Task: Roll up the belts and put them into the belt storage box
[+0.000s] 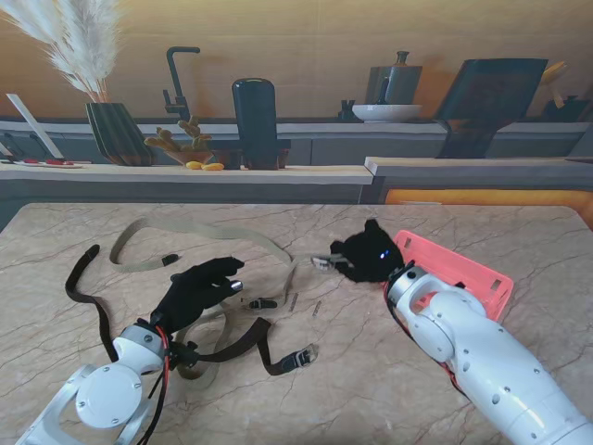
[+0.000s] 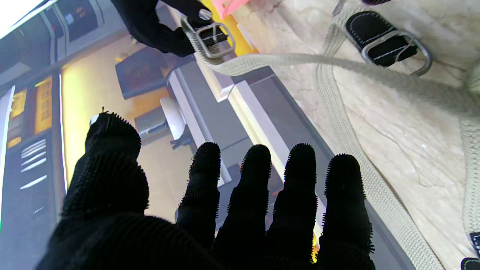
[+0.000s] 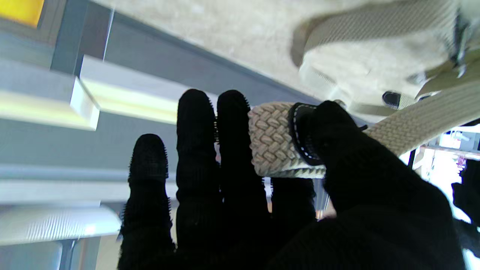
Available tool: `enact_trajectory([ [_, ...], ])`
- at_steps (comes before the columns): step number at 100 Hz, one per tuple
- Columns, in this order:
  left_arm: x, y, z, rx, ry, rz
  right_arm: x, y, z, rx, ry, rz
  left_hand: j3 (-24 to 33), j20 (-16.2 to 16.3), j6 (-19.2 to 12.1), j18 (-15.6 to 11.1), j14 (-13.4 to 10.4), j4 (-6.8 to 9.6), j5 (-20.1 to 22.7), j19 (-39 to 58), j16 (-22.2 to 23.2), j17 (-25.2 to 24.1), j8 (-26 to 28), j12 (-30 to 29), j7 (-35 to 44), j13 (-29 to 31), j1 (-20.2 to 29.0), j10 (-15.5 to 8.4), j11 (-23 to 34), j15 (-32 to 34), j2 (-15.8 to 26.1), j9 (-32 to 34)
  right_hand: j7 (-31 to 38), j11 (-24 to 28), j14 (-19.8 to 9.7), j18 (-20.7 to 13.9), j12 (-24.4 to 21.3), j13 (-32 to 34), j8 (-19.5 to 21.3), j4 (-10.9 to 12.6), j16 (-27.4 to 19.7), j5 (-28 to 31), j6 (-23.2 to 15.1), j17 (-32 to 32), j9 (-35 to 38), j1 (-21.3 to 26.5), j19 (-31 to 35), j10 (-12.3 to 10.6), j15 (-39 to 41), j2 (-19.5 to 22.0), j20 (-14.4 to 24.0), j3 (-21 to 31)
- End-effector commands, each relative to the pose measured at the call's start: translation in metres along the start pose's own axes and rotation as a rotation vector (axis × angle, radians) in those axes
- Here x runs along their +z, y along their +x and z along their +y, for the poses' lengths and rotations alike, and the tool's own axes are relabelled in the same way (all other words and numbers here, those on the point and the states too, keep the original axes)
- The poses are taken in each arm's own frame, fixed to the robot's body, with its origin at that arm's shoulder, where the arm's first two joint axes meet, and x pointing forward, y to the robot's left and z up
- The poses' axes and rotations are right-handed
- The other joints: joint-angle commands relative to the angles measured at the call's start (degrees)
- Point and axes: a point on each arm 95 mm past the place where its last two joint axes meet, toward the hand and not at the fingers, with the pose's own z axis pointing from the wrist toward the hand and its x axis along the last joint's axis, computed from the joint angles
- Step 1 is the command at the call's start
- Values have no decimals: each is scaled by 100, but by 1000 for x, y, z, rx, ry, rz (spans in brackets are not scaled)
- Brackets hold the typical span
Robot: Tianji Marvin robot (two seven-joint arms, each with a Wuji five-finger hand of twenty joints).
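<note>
Your right hand (image 1: 371,256) is clamped on the buckle end of the beige belt (image 1: 250,239), thumb pressing the woven strap against the fingers (image 3: 232,123), and you can see that braided end (image 3: 272,140) pinched tight in the right wrist view. It sits just beside the near-left corner of the pink box (image 1: 459,271), which stands on the right of the marble surface (image 1: 371,371). From that grip the beige belt runs left across the surface, loops out toward the far left and comes back nearer to you under your left hand (image 1: 199,287). That left hand is empty, fingers (image 2: 300,180) spread and straight, hovering over the strap without closing on anything. In the left wrist view you catch the metal buckle (image 2: 210,35) in the right hand's grasp, and a second, black-tabbed buckle (image 2: 390,43) lying on the stone beside the strap. The dark belt (image 1: 88,297) lies on your left side, curving from the far left edge down past your left wrist and across to its buckle (image 1: 301,355) near the middle of the surface. A small dark buckle tab and two thin marks on the marble lie between the hands.
</note>
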Motion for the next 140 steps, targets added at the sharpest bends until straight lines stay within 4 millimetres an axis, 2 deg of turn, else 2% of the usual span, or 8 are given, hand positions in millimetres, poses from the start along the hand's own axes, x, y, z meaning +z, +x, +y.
enact_trajectory([
  [1, 2, 3, 6, -13, 9, 7, 5, -3, 22, -15, -70, -3, -140, 69, -188, -190, -187, 146, 96, 116, -2, -77, 66, 54, 134, -174, 43, -135, 55, 29, 206, -184, 731, 158, -177, 36, 58, -114, 160, -35, 84, 314, -818, -138, 66, 363, 178, -76, 61, 336, -127, 261],
  [30, 12, 18, 10, 25, 81, 57, -2, -3, 52, -37, -220, -10, -134, -256, -155, -503, -381, 155, -296, -340, -320, -419, -60, -116, 17, -871, 0, -161, -72, -345, 124, -915, 721, 172, -255, 8, 55, -116, 213, -19, 44, 223, -892, -137, 29, 335, 166, -165, 8, 413, -182, 172],
  [65, 33, 40, 29, 21, 86, 98, -11, 3, 80, -7, -363, -28, -94, -870, 179, -977, -467, 200, -1122, -1374, -849, -1007, -585, -587, -322, -1784, -230, 57, -180, -703, 25, -2004, 715, 174, -301, -17, 41, -93, 183, 29, 32, 226, -850, -126, 54, 321, 167, -191, -2, 416, -215, 148],
  [83, 38, 47, 40, -23, 56, 117, -10, 6, 83, 2, -390, -25, -85, -1080, 452, -988, -416, 211, -1532, -1839, -1013, -1133, -1143, -877, -770, -2011, -776, 241, -207, -814, -244, -2425, 711, 172, -306, -16, 33, -82, 159, 40, 33, 227, -832, -123, 64, 317, 166, -197, 2, 408, -229, 153],
  [93, 41, 48, 45, -6, 55, 110, -8, 10, 83, 25, -400, -23, 24, -1197, 576, -1044, -399, 200, -1767, -2194, -1083, -1189, -1497, -1000, -939, -2164, -839, 292, -181, -879, -392, -2694, 716, 173, -311, -11, 30, -83, 154, 43, 33, 232, -839, -124, 69, 308, 165, -192, 1, 408, -236, 160],
  [100, 44, 48, 48, 20, 53, 100, -6, 13, 82, 41, -404, -20, 76, -1226, 635, -1097, -408, 204, -1832, -2280, -1096, -1242, -1554, -1014, -950, -2224, -813, 298, -168, -894, -434, -2787, 719, 172, -314, -12, 27, -83, 149, 46, 34, 230, -828, -126, 67, 305, 164, -194, 1, 407, -241, 165],
  [125, 58, 38, 56, 69, 56, 43, 0, 28, 78, 96, -417, 0, 351, -1349, 580, -1361, -510, 191, -2046, -2638, -1145, -1349, -1702, -1059, -852, -2461, -892, 199, -104, -926, -453, -3125, 728, 175, -321, -19, 23, -68, 141, 49, 34, 234, -854, -120, 77, 288, 163, -213, 1, 401, -254, 178],
  [140, 68, 32, 61, 39, 81, 24, 1, 34, 76, 125, -424, 6, 519, -1344, 392, -1453, -597, 163, -2176, -2735, -1135, -1364, -1685, -1024, -688, -2505, -993, 55, -10, -878, -409, -3147, 735, 174, -325, -25, 21, -70, 141, 47, 33, 228, -850, -116, 78, 281, 159, -212, -4, 402, -262, 188],
])
